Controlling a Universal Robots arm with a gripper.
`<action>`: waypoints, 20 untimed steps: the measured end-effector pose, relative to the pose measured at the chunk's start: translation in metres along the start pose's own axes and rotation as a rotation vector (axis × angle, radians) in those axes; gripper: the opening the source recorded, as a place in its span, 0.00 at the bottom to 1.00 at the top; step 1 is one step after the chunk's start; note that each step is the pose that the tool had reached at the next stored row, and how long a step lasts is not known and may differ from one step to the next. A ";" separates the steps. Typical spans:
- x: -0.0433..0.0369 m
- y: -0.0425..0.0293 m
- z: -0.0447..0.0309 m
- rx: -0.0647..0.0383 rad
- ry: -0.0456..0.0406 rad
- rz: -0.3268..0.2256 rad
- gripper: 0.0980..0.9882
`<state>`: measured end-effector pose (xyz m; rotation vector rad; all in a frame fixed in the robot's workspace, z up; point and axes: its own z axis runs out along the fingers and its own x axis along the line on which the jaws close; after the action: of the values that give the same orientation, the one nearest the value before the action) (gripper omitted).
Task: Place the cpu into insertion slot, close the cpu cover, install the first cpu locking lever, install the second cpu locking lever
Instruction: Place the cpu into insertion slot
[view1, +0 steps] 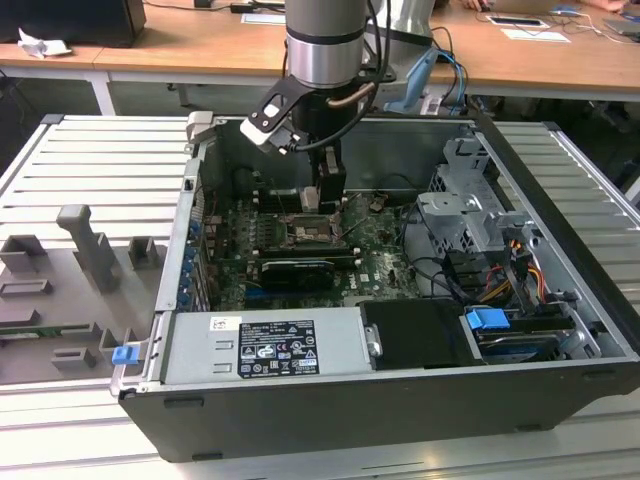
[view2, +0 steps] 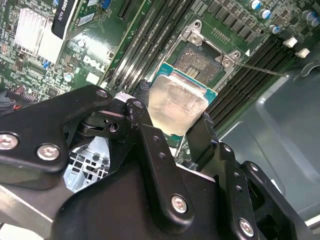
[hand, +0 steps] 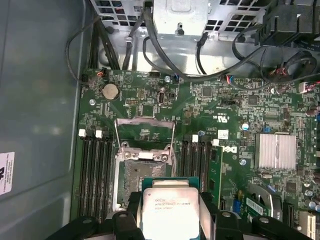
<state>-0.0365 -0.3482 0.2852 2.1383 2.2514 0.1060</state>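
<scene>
My gripper is shut on the cpu, a pale silvery square chip pinched by its edges between two black fingers. In the first wrist view the cpu hangs level, above the near edge of the insertion slot, whose dark square bed lies bare. The cpu cover stands swung open on the far side of the slot. A thin locking lever sticks out beside the slot. In the exterior view the gripper reaches down into the case just over the slot.
Black memory slots flank the socket on both sides. A black graphics card lies just in front, a power supply at the case's front. The drive cage and cables stand to the exterior view's right. Grey fixtures sit outside the case.
</scene>
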 end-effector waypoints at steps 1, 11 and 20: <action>0.0002 -0.0001 0.0009 0.000 -0.0005 0.003 0.50; 0.0064 -0.0022 0.0310 0.001 -0.0017 0.021 0.50; 0.0067 -0.0031 0.0395 0.001 -0.0017 0.021 0.50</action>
<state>-0.0371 -0.3407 0.2457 2.1620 2.2292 0.1035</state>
